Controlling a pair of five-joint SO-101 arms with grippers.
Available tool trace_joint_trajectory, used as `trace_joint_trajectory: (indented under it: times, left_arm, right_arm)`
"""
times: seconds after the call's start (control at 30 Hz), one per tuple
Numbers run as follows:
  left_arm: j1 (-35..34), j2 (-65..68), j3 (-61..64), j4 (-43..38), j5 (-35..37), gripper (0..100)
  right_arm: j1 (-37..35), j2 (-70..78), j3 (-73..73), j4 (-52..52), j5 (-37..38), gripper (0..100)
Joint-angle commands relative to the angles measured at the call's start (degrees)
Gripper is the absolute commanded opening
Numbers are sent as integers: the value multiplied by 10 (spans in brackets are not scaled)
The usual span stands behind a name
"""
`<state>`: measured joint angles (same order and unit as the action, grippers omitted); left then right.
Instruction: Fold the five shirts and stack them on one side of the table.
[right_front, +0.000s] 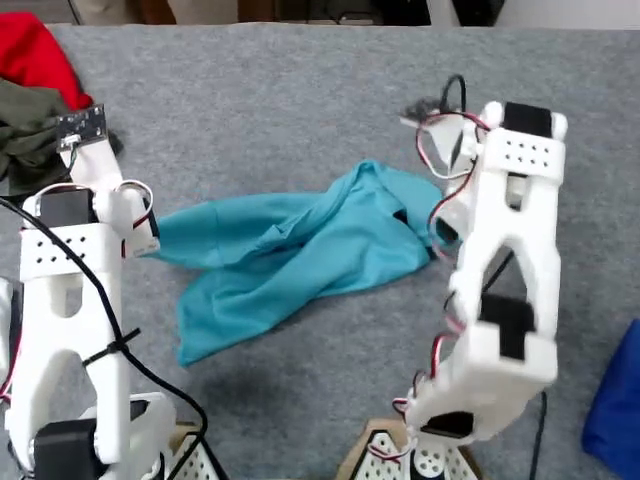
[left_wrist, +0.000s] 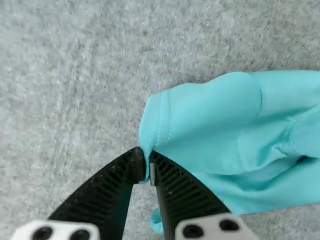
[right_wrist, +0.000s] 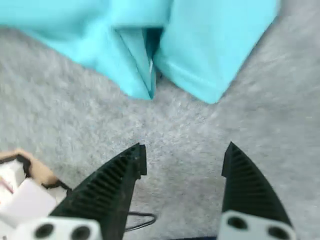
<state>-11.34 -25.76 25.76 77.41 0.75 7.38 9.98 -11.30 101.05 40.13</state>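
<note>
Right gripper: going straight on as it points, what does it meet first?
Either the bare grey table or the teal shirt past it; depth is unclear, so the right gripper might touch table first.

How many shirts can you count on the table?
4: a teal shirt at centre, pinched by the left hand; a red shirt and an olive shirt at the far-left corner; a blue shirt at the right edge. More may be hidden.

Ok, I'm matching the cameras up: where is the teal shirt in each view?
High view: shirt crumpled across the middle of the picture.
Left wrist view: shirt, an edge pinched in the left gripper.
Right wrist view: shirt just beyond the open right gripper, untouched.
Shared landmark: the grey table cover under it.
</note>
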Motion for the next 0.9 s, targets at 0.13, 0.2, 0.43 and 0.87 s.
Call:
trace_joint_trajectory:
  times: [0.13,0.2,0.43,0.87]
  left_arm:
    - [-4,3,-29,-11,9,20]
    - [-4,3,-29,-11,9,20]
    - [-4,2,-29,-11,9,20]
    - [-4,3,-29,-11,8,20]
  right_arm:
    - [-58,-66,14,-68,-109,256]
    - [-60,-29,23,-76,-148,256]
    - [-65,87,-11,-24,-241,254]
    - [-18,93,44,-90,-237,201]
